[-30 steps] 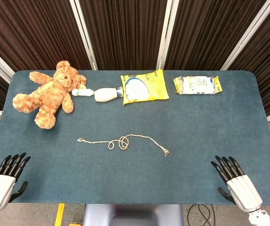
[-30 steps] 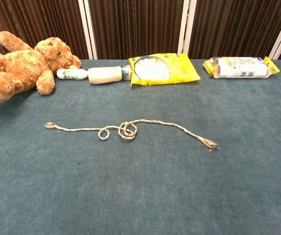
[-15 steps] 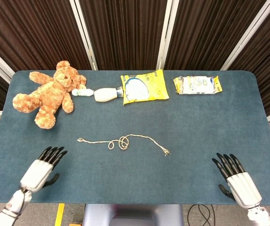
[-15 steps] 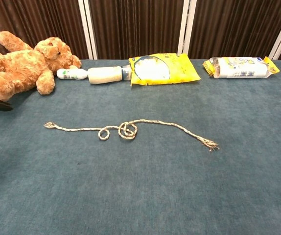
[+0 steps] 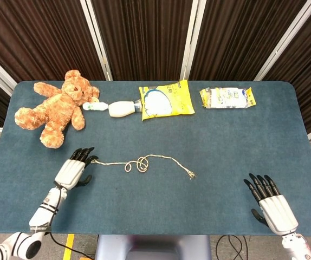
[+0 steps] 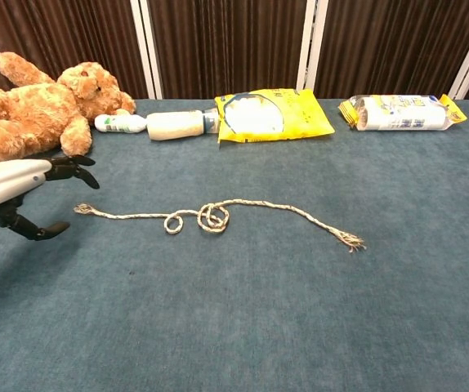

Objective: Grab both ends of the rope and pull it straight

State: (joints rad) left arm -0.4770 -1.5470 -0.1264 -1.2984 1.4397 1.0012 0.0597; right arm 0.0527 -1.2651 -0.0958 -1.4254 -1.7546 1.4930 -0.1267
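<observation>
Lying looped on napped blue felt, frayed twine rope (image 5: pixel 142 162); left hand (image 5: pixel 73 171), right hand (image 5: pixel 272 204) splayed, empty.

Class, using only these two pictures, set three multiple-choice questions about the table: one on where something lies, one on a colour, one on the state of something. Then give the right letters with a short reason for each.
1. Where does the teddy bear lie?
A. at the far left of the table
B. at the near right corner
C. on top of the rope

2. What colour is the large snack bag?
A. red
B. yellow
C. green

3. What state is the rope in?
A. pulled straight and held at both ends
B. lying slack with loops near its middle
C. coiled up inside the bag

Answers:
1 A: the bear sprawls by the table's far left edge.
2 B: its wrapper is yellow with a white patch.
3 B: small loops show mid-rope; the left hand reaches its left end with fingers apart, and the right hand is well away from it.
</observation>
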